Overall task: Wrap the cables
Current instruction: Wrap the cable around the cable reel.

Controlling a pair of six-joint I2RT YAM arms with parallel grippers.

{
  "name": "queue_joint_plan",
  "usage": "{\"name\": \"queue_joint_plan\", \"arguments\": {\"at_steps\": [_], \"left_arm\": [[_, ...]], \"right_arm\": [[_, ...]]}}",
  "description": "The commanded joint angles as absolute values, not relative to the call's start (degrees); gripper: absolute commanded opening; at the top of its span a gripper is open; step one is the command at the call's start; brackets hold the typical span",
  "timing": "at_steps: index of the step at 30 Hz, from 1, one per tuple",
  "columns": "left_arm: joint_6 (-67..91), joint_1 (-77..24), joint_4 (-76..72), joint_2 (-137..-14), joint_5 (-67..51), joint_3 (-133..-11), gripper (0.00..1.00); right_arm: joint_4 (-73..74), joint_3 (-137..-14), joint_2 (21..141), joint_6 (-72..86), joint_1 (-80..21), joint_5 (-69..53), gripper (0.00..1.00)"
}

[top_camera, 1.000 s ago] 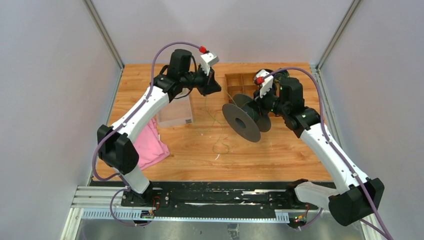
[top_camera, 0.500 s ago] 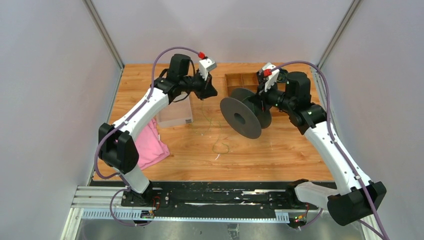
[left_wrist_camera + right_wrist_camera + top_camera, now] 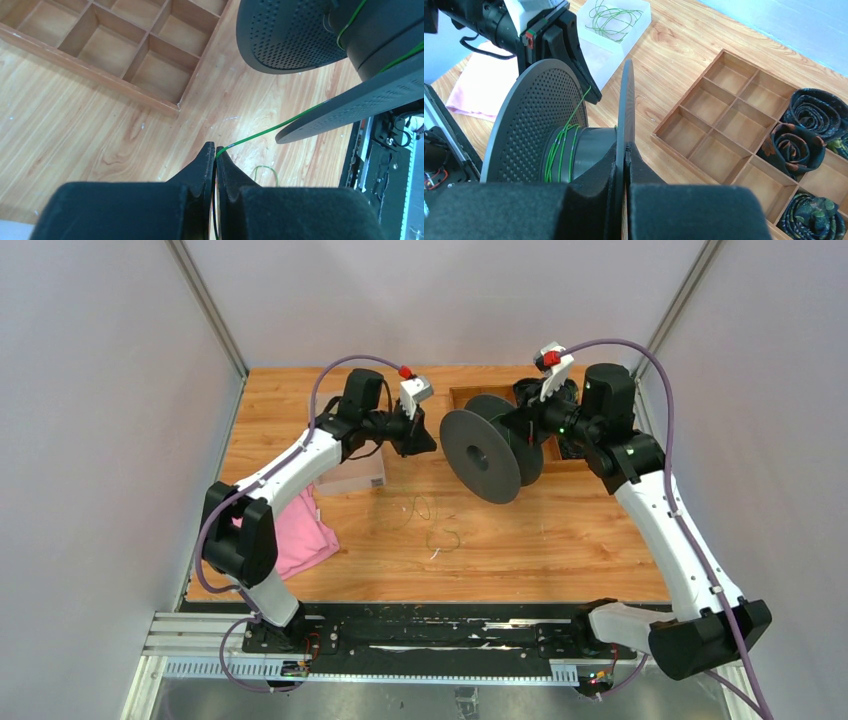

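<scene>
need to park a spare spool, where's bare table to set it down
Bare wooden table near right, between the loose thin green cable and the right arm; also far left, behind the clear plastic box. Crowded mid-back: big black spool, left gripper, right gripper, taut cable.

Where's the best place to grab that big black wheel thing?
Pinch the thin rim of one flat disc of the spool, coming edge-on, as the right gripper does. The disc is slim enough for the jaws; the drum is fat and carries cable.
</scene>
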State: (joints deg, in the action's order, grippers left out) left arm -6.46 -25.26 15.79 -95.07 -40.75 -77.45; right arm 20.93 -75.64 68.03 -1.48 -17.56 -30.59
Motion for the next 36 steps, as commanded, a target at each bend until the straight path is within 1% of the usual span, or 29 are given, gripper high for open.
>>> {"name": "queue_joint_plan", "arguments": {"at_steps": [1,7,12,24,33,36], "left_arm": [[-4.3,-24.6,10.8,-94.6,-40.8,-74.7,0.06],[-2.9,-24.6,8.8,-93.7,-42.4,-71.4,0.09],[-2.0,-24.7,6.8,-93.1,-42.6,-69.2,0.12],[0.0,-26.4,3.6,-95.0,-42.2,-68.3,0.09],[-0.7,-26.7,3.9,-94.7,-42.2,-66.4,0.17],[-2.0,-26.9,5.2,-94.3,-42.1,-65.9,0.18]], "right_arm": [[19.1,-80.8,67.8,2.6,-16.3,-32.9,0.01],[20.9,-83.9,69.2,3.6,-16.2,-28.5,0.00],[21.6,-86.1,70.3,4.7,-16.2,-27.3,0.00],[22.8,-90.5,72.3,8.1,-16.1,-26.6,0.01],[24.8,-94.1,73.6,8.2,-15.5,-22.6,0.01],[25.0,-94.9,73.8,7.9,-15.2,-21.5,0.01]]}}
